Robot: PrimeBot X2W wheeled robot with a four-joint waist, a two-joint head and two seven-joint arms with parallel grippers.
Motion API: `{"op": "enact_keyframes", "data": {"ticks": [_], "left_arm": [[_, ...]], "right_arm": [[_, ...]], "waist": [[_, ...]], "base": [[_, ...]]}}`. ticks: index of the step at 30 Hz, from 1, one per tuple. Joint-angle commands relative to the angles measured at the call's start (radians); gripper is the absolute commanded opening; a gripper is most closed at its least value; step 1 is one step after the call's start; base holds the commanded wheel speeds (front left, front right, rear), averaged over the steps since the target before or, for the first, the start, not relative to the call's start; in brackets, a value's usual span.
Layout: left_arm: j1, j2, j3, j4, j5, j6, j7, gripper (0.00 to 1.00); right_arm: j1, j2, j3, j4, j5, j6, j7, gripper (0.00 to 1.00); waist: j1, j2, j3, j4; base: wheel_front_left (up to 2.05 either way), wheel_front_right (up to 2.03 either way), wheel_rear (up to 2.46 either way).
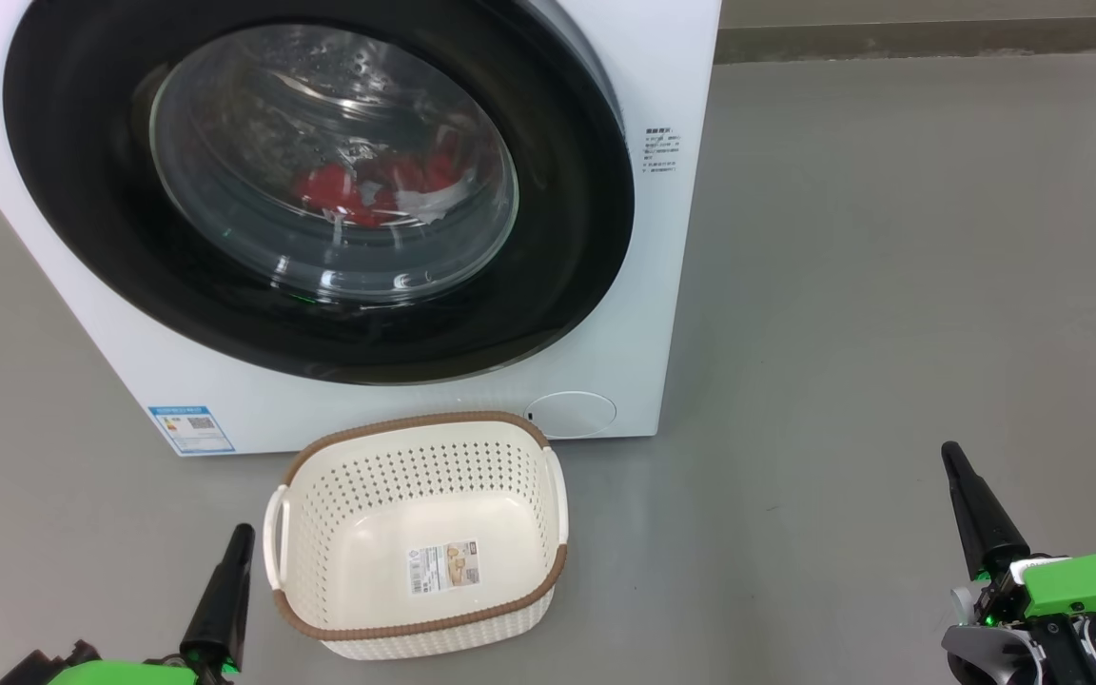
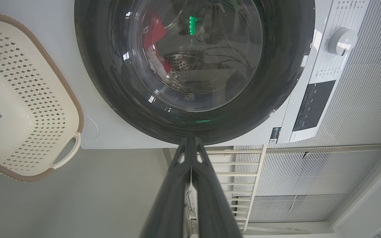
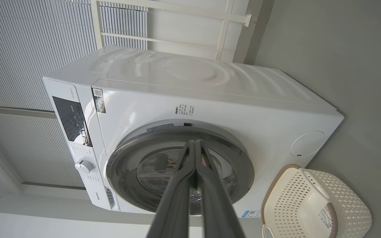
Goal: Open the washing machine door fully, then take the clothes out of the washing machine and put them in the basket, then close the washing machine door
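Red clothes [image 1: 339, 185] lie inside the washer [image 1: 667, 323] behind its door [image 1: 82, 171], apparently shut. Basket [image 1: 415, 420] sits empty just in front, ready to receive them. Left gripper [image 1: 243, 533] and right gripper [image 1: 949, 453] wait low, fingers closed on nothing.

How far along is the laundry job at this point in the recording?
Done: nothing yet. The door covers the washing machine opening, the red clothes lie inside behind its glass, and the basket holds no clothes. In hand: nothing; the left gripper and right gripper are shut, empty, and clear of the door. Left: open the door fully, move the clothes to the basket, close the door.
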Motion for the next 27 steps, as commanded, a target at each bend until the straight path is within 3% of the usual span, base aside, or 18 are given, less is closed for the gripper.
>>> {"op": "enact_keyframes", "data": {"ticks": [1, 9, 10, 20, 27], "left_arm": [[-0.042, 0.011, 0.035, -0.021, -0.005, -0.007, 0.003, 0.0], [-0.042, 0.011, 0.035, -0.021, -0.005, -0.007, 0.003, 0.0], [0.0, 0.0, 0.0, 0.0, 0.0, 0.0, 0.0, 1.0], [0.022, -0.004, -0.005, 0.012, 0.033, 0.0, -0.021, 1.0], [0.031, -0.003, 0.001, -0.003, 0.141, 0.0, -0.042, 1.0]], "right_arm": [[-0.043, -0.008, 0.019, -0.025, 0.006, 0.001, 0.006, 0.0], [-0.043, -0.008, 0.019, -0.025, 0.006, 0.001, 0.006, 0.0], [0.0, 0.0, 0.0, 0.0, 0.0, 0.0, 0.0, 1.0], [0.02, 0.004, 0.017, 0.023, -0.02, 0.0, -0.021, 1.0], [0.024, -0.012, 0.039, 0.019, -0.113, 0.0, -0.043, 1.0]], "waist": [[-0.0001, 0.0, 0.0, 0.0], [-0.0001, 0.0, 0.0, 0.0], [0.0, 0.0, 0.0, 0.0], [0.0022, 0.0, -0.001, 0.003], [0.0, 0.0, 0.001, 0.005]], "base": [[0.0, 0.0, 0.0], [0.0, 0.0, 0.0], [0.0, 0.0, 0.0], [0.0, 0.0, 0.0], [0.0, 0.0, 0.0]]}}
